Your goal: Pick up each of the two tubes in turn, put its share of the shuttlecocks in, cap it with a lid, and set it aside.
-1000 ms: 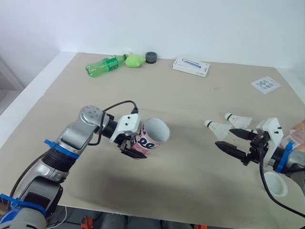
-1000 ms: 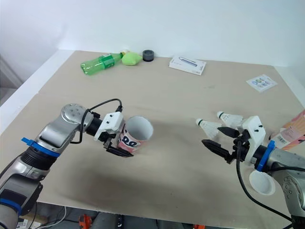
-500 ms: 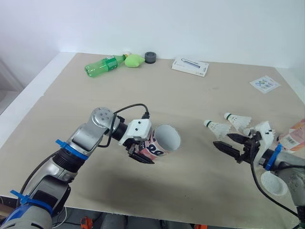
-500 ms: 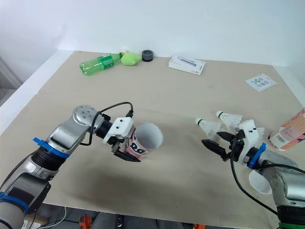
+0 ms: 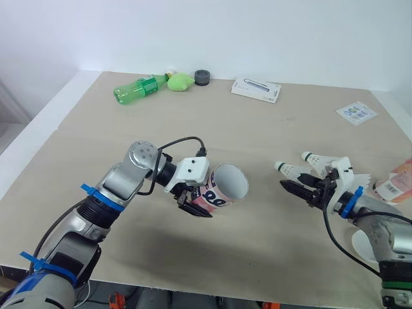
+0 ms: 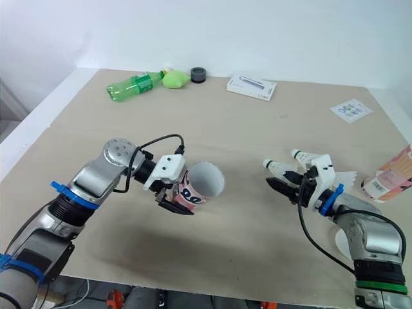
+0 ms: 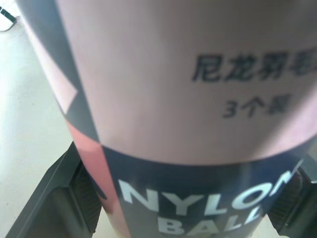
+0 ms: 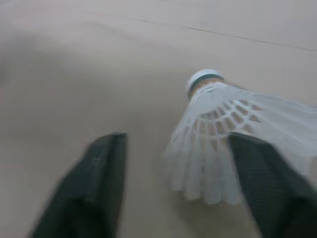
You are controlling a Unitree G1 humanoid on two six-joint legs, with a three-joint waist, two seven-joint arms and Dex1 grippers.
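Observation:
My left gripper (image 5: 193, 203) is shut on a pink tube (image 5: 222, 189), held low over the table on its side with its open mouth turned to the right. The left wrist view has the tube's label (image 7: 168, 99) between the fingers (image 7: 54, 198). Three white shuttlecocks (image 5: 287, 169) (image 5: 317, 159) lie on the table at the right. My right gripper (image 5: 293, 178) is open at the leftmost one. In the right wrist view, that shuttlecock's skirt (image 8: 218, 139) sits between the fingers. A second tube (image 6: 386, 174) lies at the right edge. A white lid (image 5: 360, 246) lies partly behind my right arm.
Along the far edge lie a green bottle (image 5: 136, 88), a green lump (image 5: 182, 81), a dark roll (image 5: 204, 77) and a white box (image 5: 256, 89). A small printed sheet (image 5: 358, 112) lies at the far right. The table's front edge runs just below both arms.
My left arm has carried the tube to the right, toward the table's middle. My right gripper has come down and a little to the left, to the leftmost shuttlecock.

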